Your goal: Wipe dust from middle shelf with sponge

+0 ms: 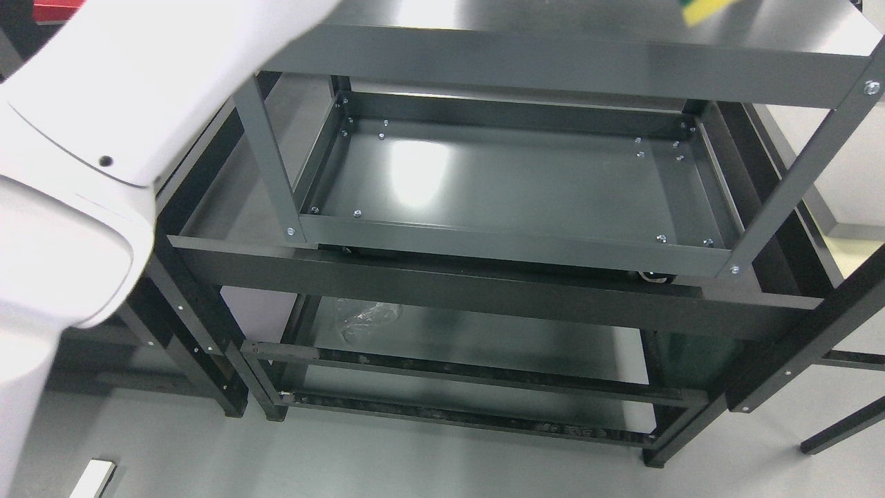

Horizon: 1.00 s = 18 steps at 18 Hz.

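Head view, looking steeply down on a dark grey metal shelving cart (525, 277).

Left arm (90, 138): a large white casing fills the upper left and left edge, reaching up and right past the top edge. Its robot hand is outside the frame, so whether it is wide, narrow or holding something cannot be told. No right arm shows.

Sponge (702, 8): a small yellow-and-green piece at the very top edge, right of centre, near the top shelf (553, 62). Only a sliver shows; the rest is cut off by the frame, so whether it is held cannot be told.

Middle shelf (511, 187): a shallow grey tray with a raised rim, bolts visible at its corners and along its edges. Its surface shows bright light reflections towards the left. Nothing rests on it. It sits below the top shelf, between the angled uprights (802, 173).

Below: a dark front rail (449, 283) crosses the cart, with a lower shelf (484, 346) beneath. A crumpled piece of clear plastic (363, 318) lies on the lower shelf near its left front corner.

Grey floor (346, 463) surrounds the cart. A small white flat object (93, 481) lies on the floor at the bottom left.
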Motion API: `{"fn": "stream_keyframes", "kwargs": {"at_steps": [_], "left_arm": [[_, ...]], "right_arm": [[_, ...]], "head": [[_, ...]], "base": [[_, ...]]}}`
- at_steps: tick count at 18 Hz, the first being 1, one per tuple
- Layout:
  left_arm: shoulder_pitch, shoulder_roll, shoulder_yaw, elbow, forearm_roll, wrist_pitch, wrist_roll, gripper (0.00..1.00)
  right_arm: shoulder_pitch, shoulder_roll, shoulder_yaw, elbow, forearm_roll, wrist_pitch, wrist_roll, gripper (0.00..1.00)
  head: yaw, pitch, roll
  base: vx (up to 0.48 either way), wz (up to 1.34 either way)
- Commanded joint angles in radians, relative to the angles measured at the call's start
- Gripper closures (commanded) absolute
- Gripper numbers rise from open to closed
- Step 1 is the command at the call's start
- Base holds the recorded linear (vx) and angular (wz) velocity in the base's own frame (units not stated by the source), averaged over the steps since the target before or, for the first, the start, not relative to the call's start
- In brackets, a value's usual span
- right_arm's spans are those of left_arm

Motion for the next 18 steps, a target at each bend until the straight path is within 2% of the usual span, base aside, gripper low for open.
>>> {"fn": "stream_keyframes", "kwargs": {"at_steps": [1, 6, 11, 16, 18], "left_arm": [[0.051, -0.058, -0.067, 0.073, -0.100, -0.019, -0.019, 0.99], [0.054, -0.054, 0.031, 0.047, -0.142, -0.059, -0.083, 0.99], [0.086, 0.165, 0.112, -0.103, -0.138, -0.083, -0.141, 0.98], [0.195, 0.435, 0.140, -0.378, -0.086, -0.097, -0.151, 0.98], [0.217, 0.556, 0.142, -0.446, -0.056, -0.100, -0.151, 0.98]], "right_arm": [[0.000, -0.017, 0.000, -0.017, 0.000, 0.073, -0.001, 0.00], [0.000, -0.017, 0.000, -0.017, 0.000, 0.073, -0.001, 0.00], [0.000, -0.017, 0.000, -0.017, 0.000, 0.073, -0.001, 0.00], [0.000, -0.017, 0.000, -0.017, 0.000, 0.073, -0.001, 0.00], [0.000, -0.017, 0.000, -0.017, 0.000, 0.073, -0.001, 0.00]], "head": [[0.0000, 0.000, 0.000], [0.0000, 0.000, 0.000], [0.0000, 0.000, 0.000], [0.0000, 0.000, 0.000], [0.0000, 0.000, 0.000]], "base": [[0.000, 0.00], [0.000, 0.00], [0.000, 0.00], [0.000, 0.00], [0.000, 0.00]]}}
